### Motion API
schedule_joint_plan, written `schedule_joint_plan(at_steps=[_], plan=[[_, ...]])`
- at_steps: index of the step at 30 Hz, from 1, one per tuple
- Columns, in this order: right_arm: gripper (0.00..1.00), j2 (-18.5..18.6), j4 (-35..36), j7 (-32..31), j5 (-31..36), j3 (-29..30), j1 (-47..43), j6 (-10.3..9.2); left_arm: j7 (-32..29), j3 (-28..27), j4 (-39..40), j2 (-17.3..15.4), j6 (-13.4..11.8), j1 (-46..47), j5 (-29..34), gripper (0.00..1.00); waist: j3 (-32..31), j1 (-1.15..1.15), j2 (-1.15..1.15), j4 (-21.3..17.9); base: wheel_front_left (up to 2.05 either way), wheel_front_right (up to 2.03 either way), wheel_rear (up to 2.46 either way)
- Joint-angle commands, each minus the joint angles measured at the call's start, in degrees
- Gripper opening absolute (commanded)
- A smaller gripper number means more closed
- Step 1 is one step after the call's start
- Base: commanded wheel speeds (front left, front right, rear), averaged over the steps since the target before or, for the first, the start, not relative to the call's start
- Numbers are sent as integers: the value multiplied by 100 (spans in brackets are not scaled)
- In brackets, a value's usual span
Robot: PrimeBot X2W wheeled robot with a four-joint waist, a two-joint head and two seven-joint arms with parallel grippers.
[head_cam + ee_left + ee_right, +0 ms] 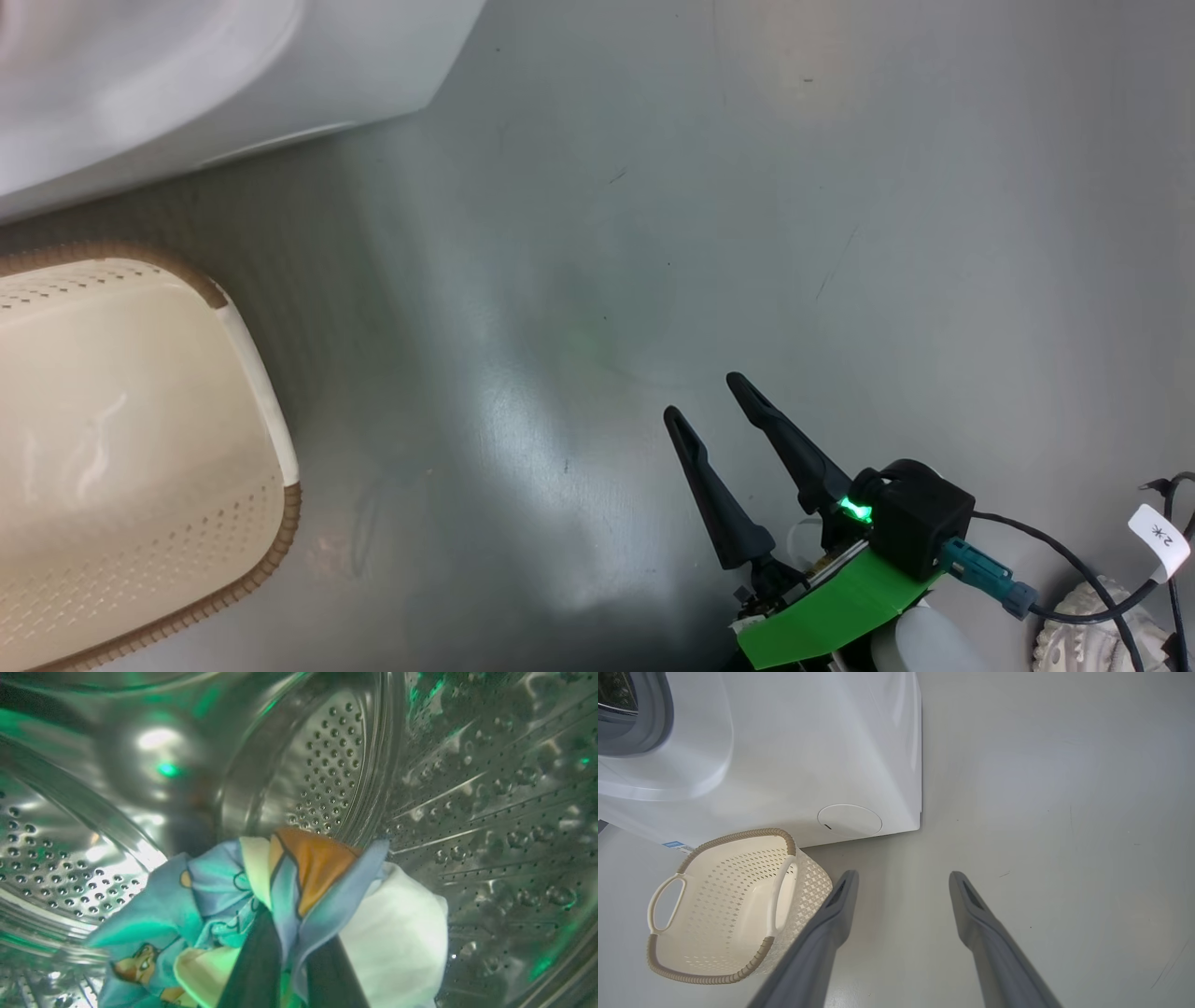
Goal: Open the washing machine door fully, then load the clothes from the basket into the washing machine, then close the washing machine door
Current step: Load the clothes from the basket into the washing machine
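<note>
Light blue fabric printed with orange-brown cartoon animals, with some white lining showing: the clothes (pixel 219 896) are bunched around the two dark fingers of my left tool (pixel 292 947), which is clamped narrow on the bundle. I see that bundle inside the washing machine (pixel 808 742), with the perforated steel drum (pixel 336 765) curving around it. I cannot tell whether the cloth touches the drum wall. Outside, the basket (pixel 738 835) stands on the grey floor (pixel 1041 812) just in front of the machine's white front, near the round white flap (pixel 850 820) and the blue label (pixel 672 844). My right tool (pixel 903 877) hangs over the floor beside the basket, its fingers spread wide and holding nothing. In the head view the basket (pixel 140 420) is at the left and the right tool (pixel 705 396) at the lower right, well apart.
</note>
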State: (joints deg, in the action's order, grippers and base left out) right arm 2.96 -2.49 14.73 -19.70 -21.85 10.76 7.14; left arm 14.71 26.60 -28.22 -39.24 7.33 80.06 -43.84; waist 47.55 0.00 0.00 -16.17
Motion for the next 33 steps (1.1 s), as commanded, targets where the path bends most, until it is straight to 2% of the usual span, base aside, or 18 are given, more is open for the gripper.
schedule_joint_plan(at_steps=[1,2,3,11,18,33], plan=[[100,-8,104,27,-49,-171,-192,35,29,-72,36,-368,15,26,-40,8,1,0,0,-5,0,0,0],[100,-8,99,27,-53,-172,-187,35,29,-34,-6,-379,15,27,-65,42,3,0,0,-6,0,0,0],[100,-8,93,27,-54,-165,-182,35,29,-35,-100,-379,15,27,-109,100,-1,0,0,0,0,0,0],[100,-8,37,27,-36,-60,-140,35,29,129,-535,-266,15,15,-139,100,-128,0,0,102,0,0,0],[100,-8,-41,27,-4,64,-47,35,29,112,-777,18,15,-316,-146,100,-413,0,0,276,0,0,0],[100,-8,-375,27,144,353,2,35,29,-426,-697,645,15,-1572,30,100,-1218,0,0,674,0,0,0]])
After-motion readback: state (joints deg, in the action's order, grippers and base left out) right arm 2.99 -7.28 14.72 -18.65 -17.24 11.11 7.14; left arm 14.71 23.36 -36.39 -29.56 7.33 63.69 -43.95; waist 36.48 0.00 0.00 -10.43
